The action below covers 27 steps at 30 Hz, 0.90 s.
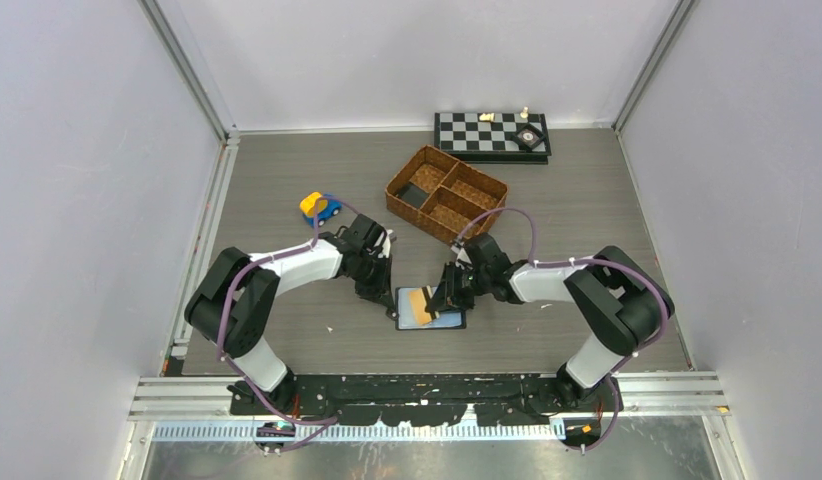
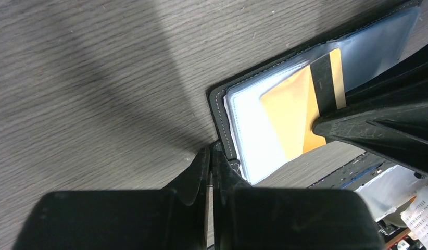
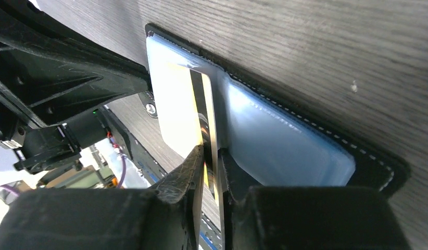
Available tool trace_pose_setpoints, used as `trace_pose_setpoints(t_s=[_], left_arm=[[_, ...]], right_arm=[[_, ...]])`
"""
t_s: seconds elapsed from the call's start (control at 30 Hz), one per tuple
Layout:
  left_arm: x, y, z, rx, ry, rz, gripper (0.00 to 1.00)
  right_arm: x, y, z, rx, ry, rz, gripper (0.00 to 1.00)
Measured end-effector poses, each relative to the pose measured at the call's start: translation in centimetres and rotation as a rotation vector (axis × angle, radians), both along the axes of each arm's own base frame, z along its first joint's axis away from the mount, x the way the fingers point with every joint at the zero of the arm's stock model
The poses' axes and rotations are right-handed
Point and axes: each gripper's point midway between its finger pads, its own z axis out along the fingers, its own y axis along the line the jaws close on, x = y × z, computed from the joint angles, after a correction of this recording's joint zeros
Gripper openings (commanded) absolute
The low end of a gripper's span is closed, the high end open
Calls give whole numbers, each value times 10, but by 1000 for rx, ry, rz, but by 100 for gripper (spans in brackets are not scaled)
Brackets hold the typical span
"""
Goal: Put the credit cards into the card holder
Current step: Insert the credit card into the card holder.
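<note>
Nearby, wicker basket (image 1: 407, 212) beyond card holder (image 1: 449, 321)

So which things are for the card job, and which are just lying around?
For the job: wallet, orange card, right gripper pinching that card.
Just lying around: wicker basket, toy car, chessboard.

1. Left arm (image 1: 287, 268) and right arm (image 1: 547, 280): white shells on the links behind the wrists, with bulky black joint housings further back.
2. A purple cable (image 1: 497, 215) loops along each arm, rising just behind the gripper.
3. Left gripper (image 2: 209, 156): matte black fingers that taper to thin tips.
4. Right gripper (image 3: 212, 156): the same black fingers, finely scratched, on a blocky black body.
</note>
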Motion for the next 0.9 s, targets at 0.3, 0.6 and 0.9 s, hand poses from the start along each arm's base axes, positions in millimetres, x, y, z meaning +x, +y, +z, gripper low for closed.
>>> trace_pose_setpoints(t_s=[0.3, 0.6, 0.9], left_arm=[[-1, -2, 0, -4, 3, 1, 0], [-2, -3, -1, -6, 6, 6, 0], [-5, -4, -2, -20, 20, 10, 0]], right_arm=[[-1, -18, 9, -139, -61, -37, 44], [-5, -16, 12, -181, -74, -21, 46], [-18, 3, 13, -192, -64, 50, 44]])
